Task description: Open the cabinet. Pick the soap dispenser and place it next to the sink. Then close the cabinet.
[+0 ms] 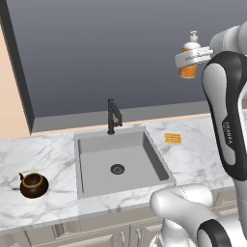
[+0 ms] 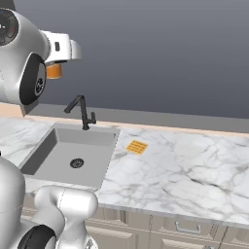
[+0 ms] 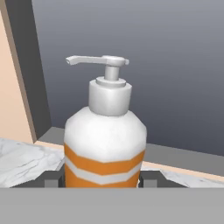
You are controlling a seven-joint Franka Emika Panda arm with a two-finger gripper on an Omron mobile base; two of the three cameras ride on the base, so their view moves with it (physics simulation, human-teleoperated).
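While end effector [image 3: 103,179] pinches soap dispenser [image 3: 105,131] aloft | sink [image 1: 87,166] basin seemingly empty

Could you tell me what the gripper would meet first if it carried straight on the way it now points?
Apart from the orange-and-white soap dispenser held in its jaws, the gripper would probably meet the dark grey back wall first, though depth is unclear.

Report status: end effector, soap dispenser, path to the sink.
End effector shut on soap dispenser, upright, held high above the counter. Sink below and left, basin bare. Orange sponge on marble right of sink; nothing else in the way.
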